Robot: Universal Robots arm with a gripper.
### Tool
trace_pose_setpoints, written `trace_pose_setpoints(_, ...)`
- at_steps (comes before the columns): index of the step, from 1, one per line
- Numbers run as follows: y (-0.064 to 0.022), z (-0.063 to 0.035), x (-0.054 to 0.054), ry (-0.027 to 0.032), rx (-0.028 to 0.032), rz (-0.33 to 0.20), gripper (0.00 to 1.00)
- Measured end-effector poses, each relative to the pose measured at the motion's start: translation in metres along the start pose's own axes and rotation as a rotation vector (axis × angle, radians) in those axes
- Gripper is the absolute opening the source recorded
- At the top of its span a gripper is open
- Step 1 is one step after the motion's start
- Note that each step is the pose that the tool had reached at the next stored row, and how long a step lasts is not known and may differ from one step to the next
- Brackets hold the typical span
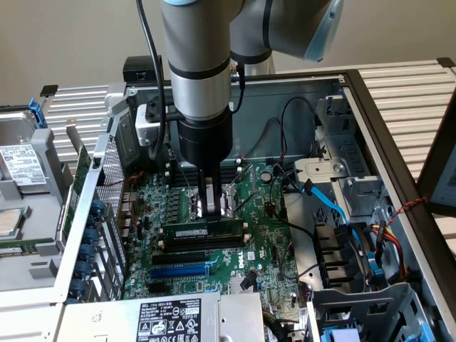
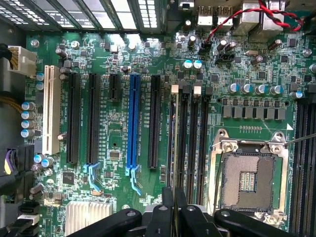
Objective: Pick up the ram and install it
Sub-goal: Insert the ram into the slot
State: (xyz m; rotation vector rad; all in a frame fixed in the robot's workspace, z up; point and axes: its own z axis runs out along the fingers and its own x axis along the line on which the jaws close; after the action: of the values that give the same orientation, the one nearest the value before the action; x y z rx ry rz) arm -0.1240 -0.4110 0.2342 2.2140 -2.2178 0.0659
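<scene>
Gripper (image 1: 212, 211) is pinching the ram (image 1: 192, 233) by its top edge, jaws narrow. Ram is standing upright in a memory slot near the motherboard (image 1: 265, 251) centre, beside the CPU socket (image 2: 247, 173). Pick-up is looking done. Full seating and clip latching: cannot tell.

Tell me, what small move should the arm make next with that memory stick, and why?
Probably a gentle push straight down. The gripper is shut on the ram, which stands on edge in line with the black memory slots beside the CPU socket. I cannot tell whether it is fully seated, so pressing seems sensible.
</scene>
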Motion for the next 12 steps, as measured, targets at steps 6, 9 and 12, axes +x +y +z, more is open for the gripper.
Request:
trace_pose_setpoints(6,0.0001,0.0009,0.0000,0.0001,0.0000,0.000,0.13)
trace_pose_setpoints(9,0.0000,0.0014,0.0000,0.0002,-0.0001,0.000,0.13)
trace_pose_setpoints(12,-0.0005,0.0017,0.0000,0.0001,0.0000,0.000,0.13)
